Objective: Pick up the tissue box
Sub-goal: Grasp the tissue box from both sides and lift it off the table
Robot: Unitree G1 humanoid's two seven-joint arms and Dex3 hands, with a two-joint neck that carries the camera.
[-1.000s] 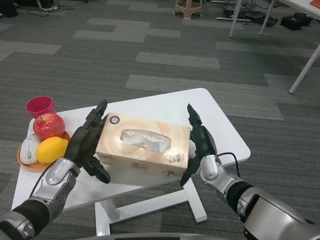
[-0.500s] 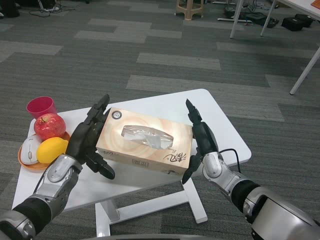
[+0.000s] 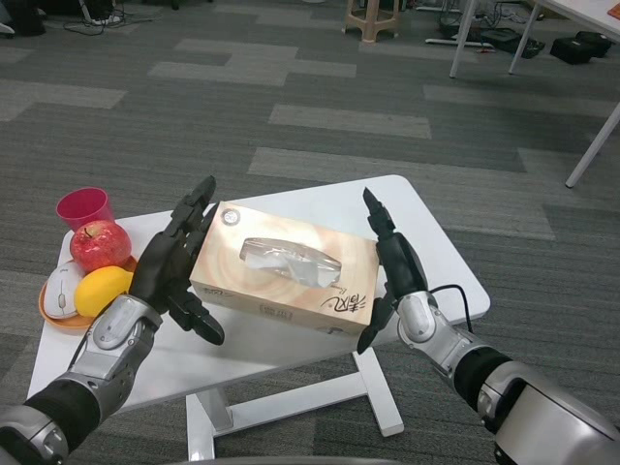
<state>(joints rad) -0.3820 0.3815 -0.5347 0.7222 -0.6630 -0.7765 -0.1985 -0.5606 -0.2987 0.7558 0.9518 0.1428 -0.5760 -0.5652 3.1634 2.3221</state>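
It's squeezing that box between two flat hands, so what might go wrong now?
The beige cardboard tissue box is held only by side pressure from the left hand and right hand, with no fingers seen under it, so it may slip and drop onto the white table. Pressing harder could dent its thin walls. If it swings left, it could knock the red apple or yellow lemon off the orange plate.

Single head view, set high at the robot's own head, looking forward and steeply down. Close over the near white surface (image 3: 426,242), with both forearms reaching in from the bottom edge, left and right. Beyond, grey carpeted floor (image 3: 291,87) stretching to far furniture legs along the top edge.
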